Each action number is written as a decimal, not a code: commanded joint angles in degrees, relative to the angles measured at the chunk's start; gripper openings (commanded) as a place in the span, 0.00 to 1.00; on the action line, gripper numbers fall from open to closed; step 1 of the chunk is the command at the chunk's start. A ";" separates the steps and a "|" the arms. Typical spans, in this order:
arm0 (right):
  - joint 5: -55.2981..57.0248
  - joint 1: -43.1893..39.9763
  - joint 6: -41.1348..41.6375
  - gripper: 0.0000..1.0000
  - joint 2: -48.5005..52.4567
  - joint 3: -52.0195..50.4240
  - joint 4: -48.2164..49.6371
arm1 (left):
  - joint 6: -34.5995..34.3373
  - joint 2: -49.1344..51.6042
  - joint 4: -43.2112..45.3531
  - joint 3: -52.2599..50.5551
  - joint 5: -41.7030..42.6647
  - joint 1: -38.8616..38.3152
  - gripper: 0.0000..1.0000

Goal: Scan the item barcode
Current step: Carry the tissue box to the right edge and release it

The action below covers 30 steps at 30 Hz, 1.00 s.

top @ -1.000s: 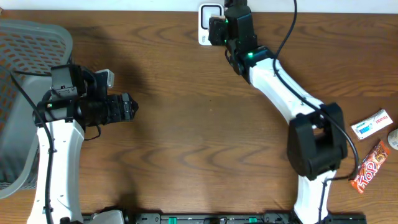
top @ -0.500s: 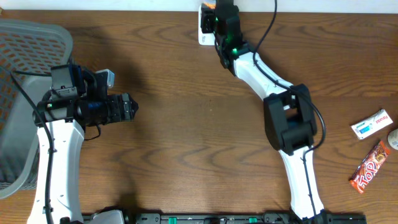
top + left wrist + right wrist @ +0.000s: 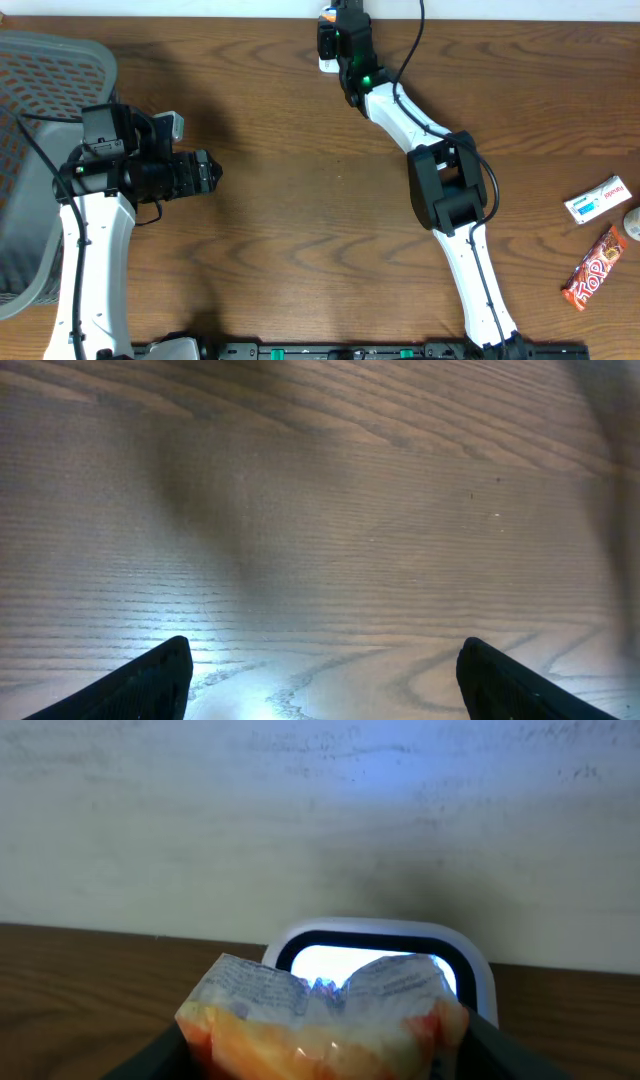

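- Jaws of the right gripper (image 3: 320, 1058) clamp an orange packet (image 3: 320, 1020) just before the scanner (image 3: 375, 928).
- Left gripper (image 3: 320, 675) jaws gape wide, well left of scanner.

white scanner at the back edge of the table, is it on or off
On, it seems: the white rounded scanner has a window glowing bright blue-white in the right wrist view, behind the crinkly orange packet.

Packet (image 3: 320, 1020) before scanner (image 3: 380, 928), basket (image 3: 40, 60) far left, small box (image 3: 598, 199) behind candy bar (image 3: 593, 268) far right
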 commanded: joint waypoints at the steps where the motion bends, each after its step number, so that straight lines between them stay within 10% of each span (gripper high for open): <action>1: 1.31 -0.59 -1.57 0.52 -0.50 5.16 -6.99 | 0.94 0.26 -0.11 0.87 -0.52 -0.09 0.85; 21: 22.86 -14.36 -6.27 0.54 -24.98 16.63 -80.63 | 0.94 0.26 -0.11 0.87 -0.52 -0.09 0.85; 30: 18.23 -35.06 3.32 0.48 -23.74 2.21 -88.32 | 0.94 0.26 -0.11 0.87 -0.52 -0.09 0.85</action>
